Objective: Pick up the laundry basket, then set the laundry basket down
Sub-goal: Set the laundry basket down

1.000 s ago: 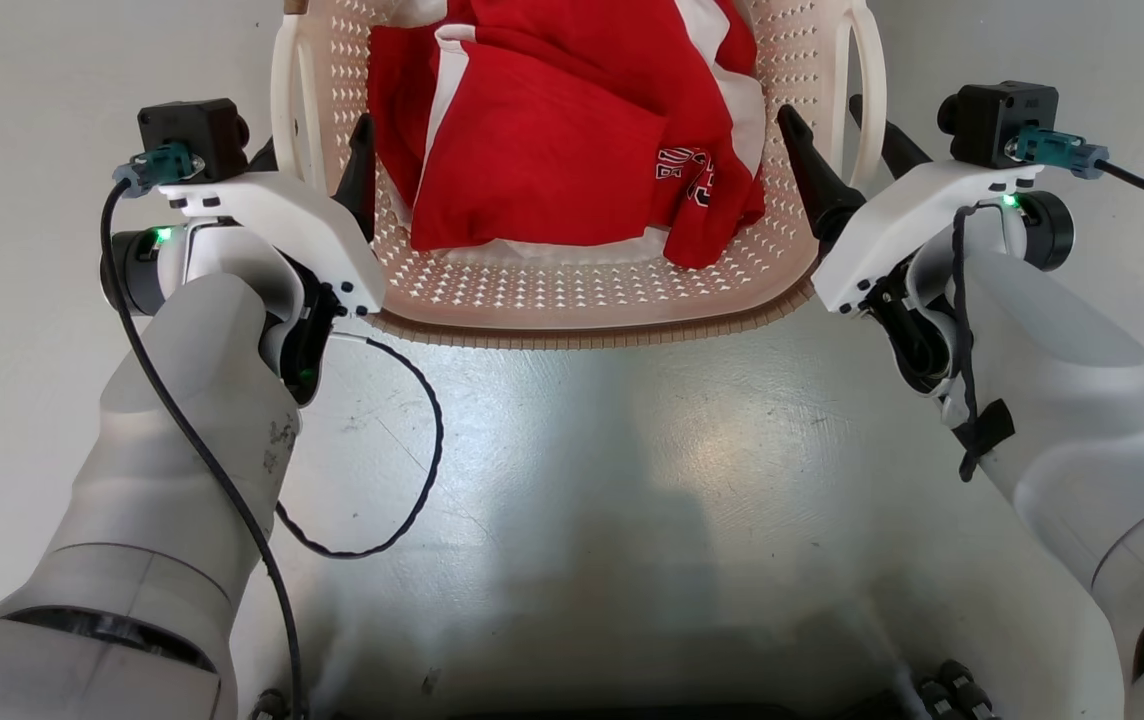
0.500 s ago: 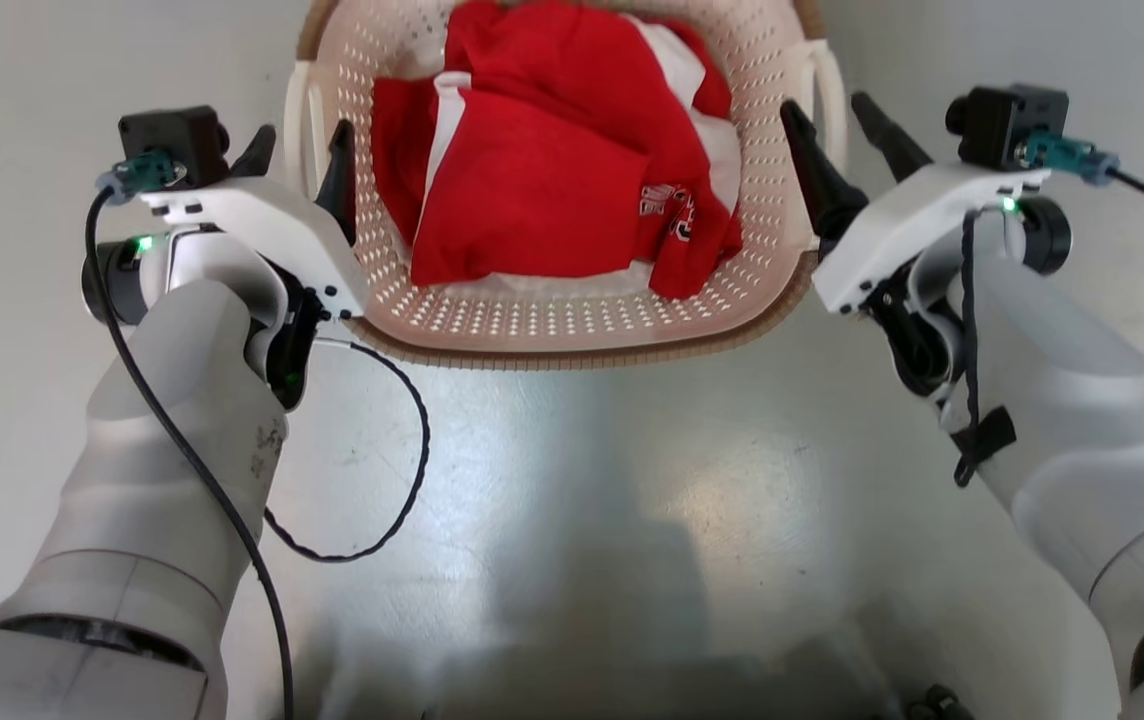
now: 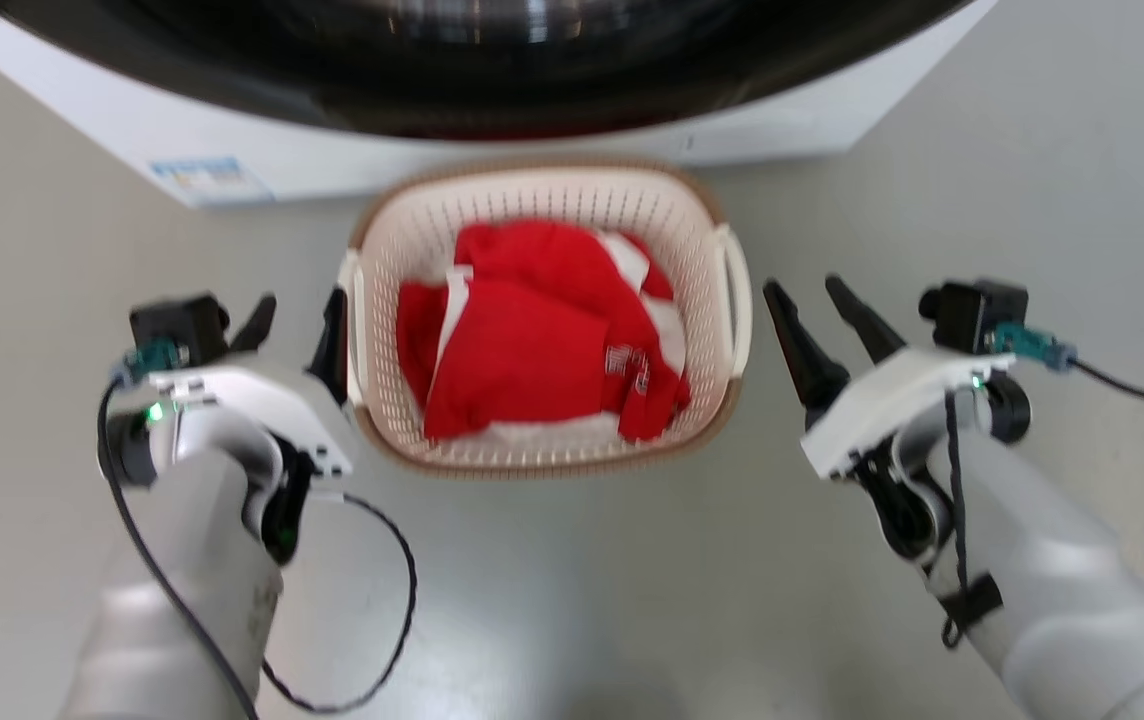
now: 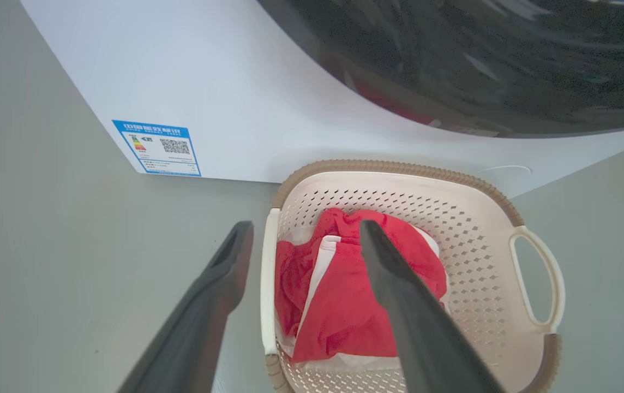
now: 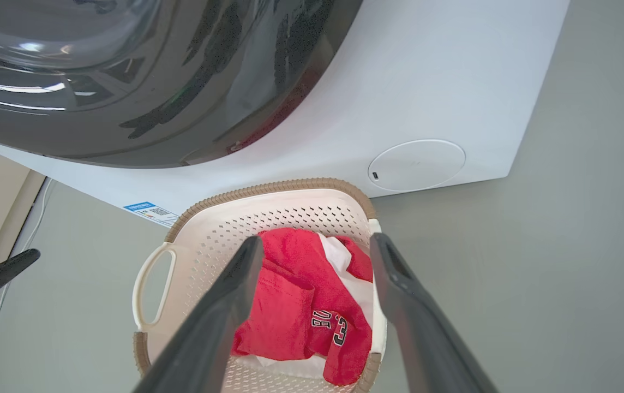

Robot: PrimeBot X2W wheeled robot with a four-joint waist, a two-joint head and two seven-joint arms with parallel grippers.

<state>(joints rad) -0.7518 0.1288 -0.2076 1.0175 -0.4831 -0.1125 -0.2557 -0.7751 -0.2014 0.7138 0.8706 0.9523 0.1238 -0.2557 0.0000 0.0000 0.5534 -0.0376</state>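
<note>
— While the white washer [image 3: 492, 150] spans the top of the head view, its dark round door [image 3: 472, 60] bulging forward, what lies below it?

— Grey floor [image 3: 572, 580], and on it the laundry basket [image 3: 542, 205], standing upright just in front of the washer. Its far rim is close to the white front panel; I cannot tell whether they touch.

— What's inside?

— A crumpled red garment [image 3: 532, 350] with white panels and some lettering, lying on the basket's bottom.

— And the arms?

— One at each side. The left gripper [image 3: 302, 300] is at the basket's left, jaws spread and gripping nothing, with its inner finger just beside the left handle [image 3: 352, 320]. In the left wrist view that handle shows in the gap between the two fingers, but contact is unclear.

— The right?

— The right gripper [image 3: 801, 284] is near the right handle [image 3: 737, 290] but apart from it, with a strip of floor between them in the head view. Its jaws are spread too, and empty.

— Smaller details?

— A black cable [image 3: 413, 585] loops from the left wrist above the floor. A round white cover [image 5: 415, 164] sits low on the washer's right, and a blue label [image 4: 156, 147] on its lower left corner.
</note>
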